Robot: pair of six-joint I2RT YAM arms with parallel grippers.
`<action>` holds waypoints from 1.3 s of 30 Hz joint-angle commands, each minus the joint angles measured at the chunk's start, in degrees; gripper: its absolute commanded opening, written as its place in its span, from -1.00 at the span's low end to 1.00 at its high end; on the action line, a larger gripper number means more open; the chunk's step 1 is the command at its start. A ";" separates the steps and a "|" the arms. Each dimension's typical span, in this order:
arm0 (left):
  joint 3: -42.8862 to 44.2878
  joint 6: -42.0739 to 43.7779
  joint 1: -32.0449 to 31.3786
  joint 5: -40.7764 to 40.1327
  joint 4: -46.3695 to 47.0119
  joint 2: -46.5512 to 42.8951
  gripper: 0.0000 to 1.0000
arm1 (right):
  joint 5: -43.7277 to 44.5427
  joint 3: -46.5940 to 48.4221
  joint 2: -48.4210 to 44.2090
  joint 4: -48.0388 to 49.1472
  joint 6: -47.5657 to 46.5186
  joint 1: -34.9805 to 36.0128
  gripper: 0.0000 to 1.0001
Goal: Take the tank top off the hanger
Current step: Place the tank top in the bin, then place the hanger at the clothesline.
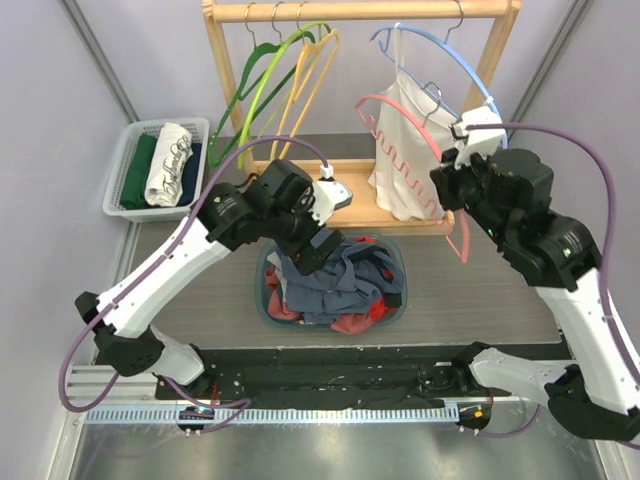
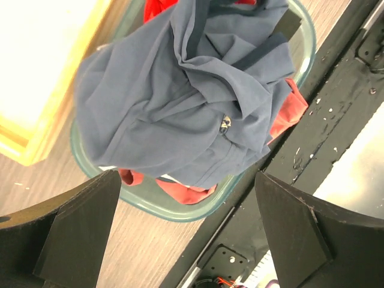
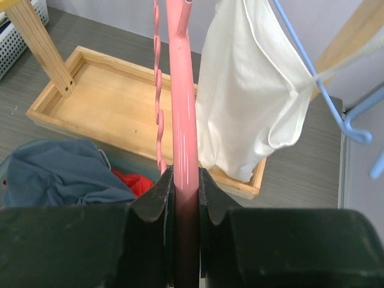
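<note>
Jaws of the left gripper [image 2: 186, 231] are spread wide above the blue-grey tank top [image 2: 180, 102], which is heaped over red clothing in the teal basket [image 2: 171, 214]; the bare pink hanger [image 3: 182, 90] is clamped in the right gripper [image 3: 185, 186], beside a white garment [image 3: 246, 90] hung on the wooden rack [image 1: 350, 11].

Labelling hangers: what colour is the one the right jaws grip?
Pink hanger; right wrist view.

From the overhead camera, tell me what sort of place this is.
Probably a lab bench staged as a laundry corner: a wooden clothes rack beside a pink hanger, a tub of crumpled clothes, and plain grey panels around the table.
</note>
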 commanded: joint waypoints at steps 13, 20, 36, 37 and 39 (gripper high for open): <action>10.96 15.51 0.56 -6.56 -3.80 -13.22 0.99 | 4.66 29.76 29.25 13.40 -9.43 0.36 -0.98; 12.11 15.96 1.26 -5.32 -5.12 -14.98 0.99 | 11.34 37.70 35.85 12.61 -14.26 2.90 -0.98; 7.89 15.52 3.81 -5.50 -3.97 -18.33 0.99 | 13.99 41.84 38.49 10.86 -15.76 7.13 -0.99; 7.71 15.52 3.90 -5.59 -3.89 -18.33 0.99 | 14.07 39.92 37.88 10.85 -15.76 7.13 -0.99; 7.45 15.69 3.90 -6.03 -3.80 -18.33 0.99 | 14.51 37.54 35.68 12.16 -16.11 7.04 -0.99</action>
